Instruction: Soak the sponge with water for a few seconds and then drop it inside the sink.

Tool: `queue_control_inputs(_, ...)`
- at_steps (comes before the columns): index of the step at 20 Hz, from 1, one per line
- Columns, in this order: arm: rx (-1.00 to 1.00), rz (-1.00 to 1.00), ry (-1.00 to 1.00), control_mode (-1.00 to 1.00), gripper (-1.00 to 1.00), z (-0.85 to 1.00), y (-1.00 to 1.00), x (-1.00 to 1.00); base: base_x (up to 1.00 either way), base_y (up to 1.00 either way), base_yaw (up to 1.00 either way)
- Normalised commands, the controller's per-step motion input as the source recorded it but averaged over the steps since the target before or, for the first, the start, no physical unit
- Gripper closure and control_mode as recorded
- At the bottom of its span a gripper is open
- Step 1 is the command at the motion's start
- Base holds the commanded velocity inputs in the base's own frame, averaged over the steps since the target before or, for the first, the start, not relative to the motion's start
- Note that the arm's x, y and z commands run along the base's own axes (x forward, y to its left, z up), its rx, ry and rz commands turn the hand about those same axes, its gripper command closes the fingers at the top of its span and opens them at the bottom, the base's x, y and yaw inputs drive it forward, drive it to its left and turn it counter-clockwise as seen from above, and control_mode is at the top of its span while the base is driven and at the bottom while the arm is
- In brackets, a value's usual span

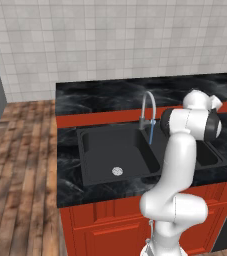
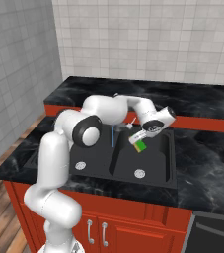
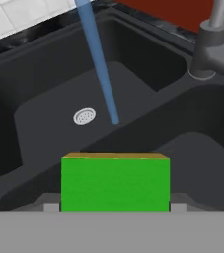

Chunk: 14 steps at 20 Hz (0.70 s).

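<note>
My gripper is shut on the sponge, a small yellow block with a green layer, and holds it in the air over the narrower basin of the black sink. In the hand view the sponge's green face sits low and centred, between the fingers. The water falls as a thin blue streak beyond the sponge and lands on top of the divider. Sponge and water are apart, with the stream to the sponge's left in the right base view. From the left base view the water shows under the spout.
The curved grey faucet stands behind the sink, its base at upper right in the hand view. Round silver drains lie in both basins. Glossy black countertop surrounds the sink above red cabinets.
</note>
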Motion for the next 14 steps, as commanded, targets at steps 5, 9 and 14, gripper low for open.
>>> queue_control_inputs(5,-0.22,-0.02,0.00,-1.00,1.00,0.00,-0.10,0.00,0.00,0.00,0.00)
queue_control_inputs(9,-0.18,-0.08,0.00,-1.00,1.00,0.00,-0.28,0.00,0.00,0.00,0.00)
queue_control_inputs(14,-0.09,-0.09,-0.03,-1.00,1.00,-0.07,-0.24,0.00,0.00,0.00,0.00)
